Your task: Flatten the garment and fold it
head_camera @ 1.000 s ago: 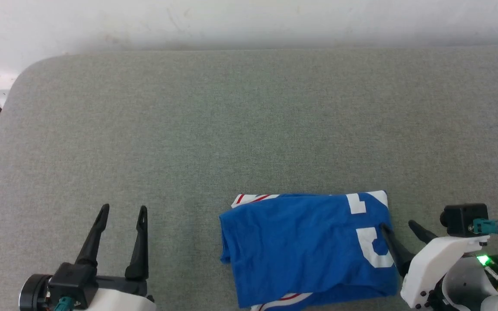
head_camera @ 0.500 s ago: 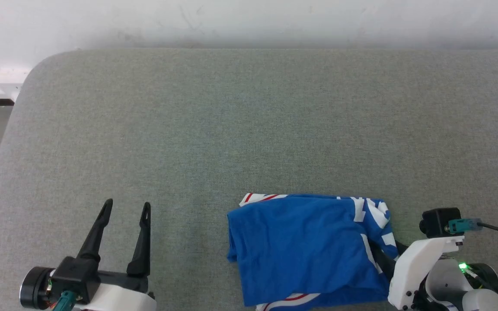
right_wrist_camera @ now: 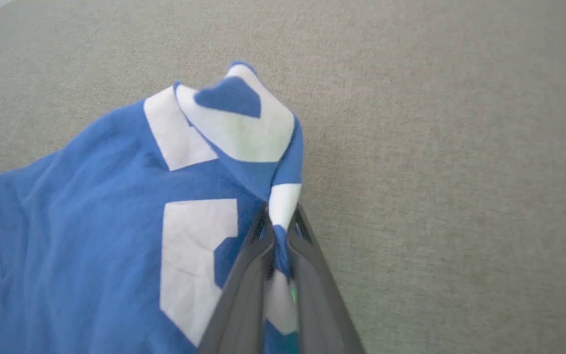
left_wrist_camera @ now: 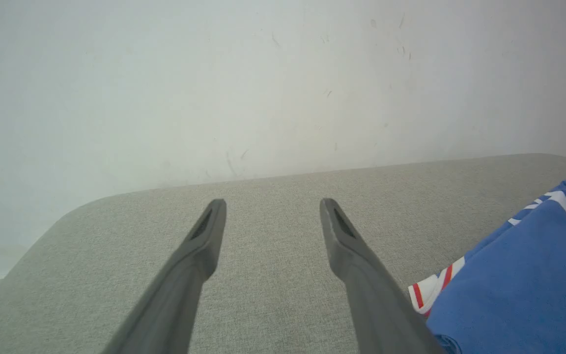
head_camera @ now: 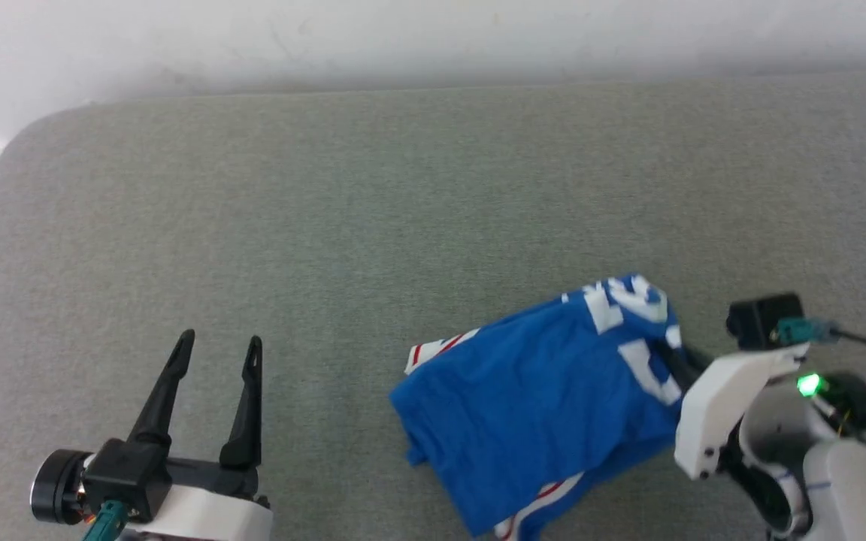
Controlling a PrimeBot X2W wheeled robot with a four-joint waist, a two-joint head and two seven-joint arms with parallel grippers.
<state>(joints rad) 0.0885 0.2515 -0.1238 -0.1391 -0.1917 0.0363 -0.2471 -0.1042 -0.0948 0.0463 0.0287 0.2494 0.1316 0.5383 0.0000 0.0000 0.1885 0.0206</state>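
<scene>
The garment, a royal-blue T-shirt with white printed digits and red-and-white trim, lies folded on the grey table, its right side held. My right gripper is shut on that right edge; in the right wrist view the two dark fingers pinch blue-and-white cloth between them at the gripper. My left gripper stands open over bare table at the lower left, well apart from the shirt. In the left wrist view the gripper is spread wide, with the garment at the right edge.
The grey felt-covered table stretches far behind and left of the shirt, with a rounded back-left corner. A white wall runs along its far edge.
My right gripper closed on the shirt's right edge and moved level, dragging the cloth along and tilting it. The head camera shifted a little. The left gripper stayed open in place.
</scene>
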